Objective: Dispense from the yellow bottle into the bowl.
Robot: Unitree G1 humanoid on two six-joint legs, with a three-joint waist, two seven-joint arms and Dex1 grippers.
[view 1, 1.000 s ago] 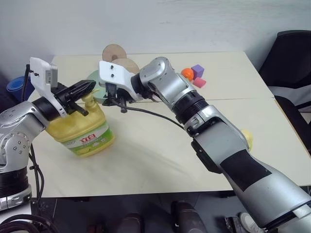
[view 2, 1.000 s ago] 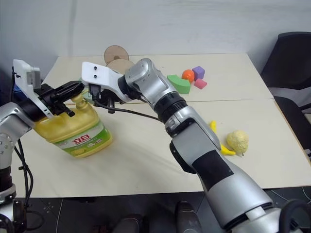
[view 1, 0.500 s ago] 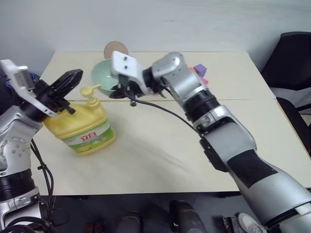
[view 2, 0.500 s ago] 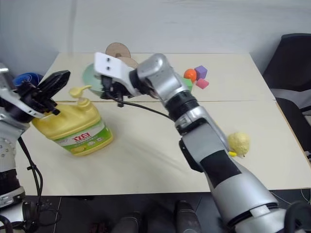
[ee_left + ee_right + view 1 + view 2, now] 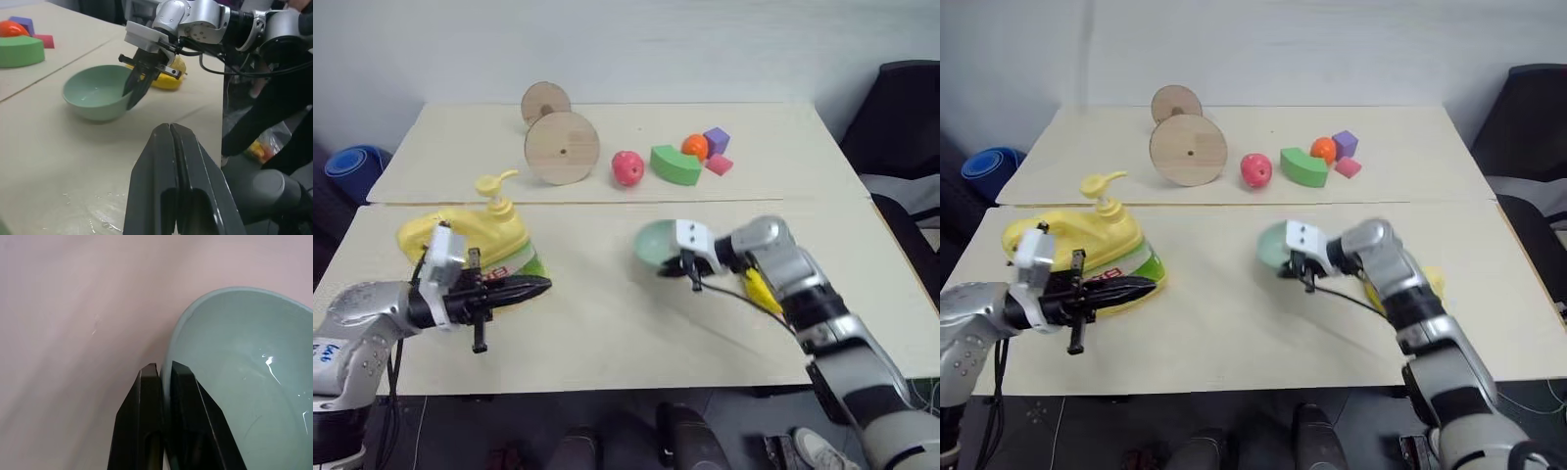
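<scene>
- Right pincer (image 5: pixel 677 266): fingers pinched on the near rim of the bowl (image 5: pixel 656 243), one finger inside the rim, one outside (right wrist view). Bowl sits on the desk (image 5: pixel 607 323) or just above it; can't tell which.
- Bowl interior looks empty, only a glint on the glaze.
- Just behind right pincer, toward the robot's right: a yellow item (image 5: pixel 759 291) on the desk, partly hidden by the arm.
- Left pincer (image 5: pixel 533 286): fingers pressed together, nothing between them, pointing across the desk toward the bowl, well apart from it.
- Yellow bottle (image 5: pixel 470 240): just behind left pincer, standing on the desk, pump top (image 5: pixel 494 186) upright, spout aimed to the right, toward the bowl's side. Left pincer is beside the bottle's base, not on the pump.
- Label: green-white w/ red lettering, partly hidden by the left arm; not readable. Some handwriting on the left arm's shell, too small to read.
- Beyond both pincers, far side: wooden disc (image 5: pixel 562 148), second disc (image 5: pixel 545 101) behind it, red ball (image 5: pixel 626 167), green arch block (image 5: pixel 674 164), orange ball (image 5: pixel 693 147), purple cube (image 5: pixel 716 140), pink block (image 5: pixel 717 164).
- Step, as judged: bowl in grip, bottle and bowl well apart; pump already pressed over the bowl.
- Next calls for: bowl set down on the desk, then right pincer opened to let it go; risk is the bowl tipping at a one-rim grip.
</scene>
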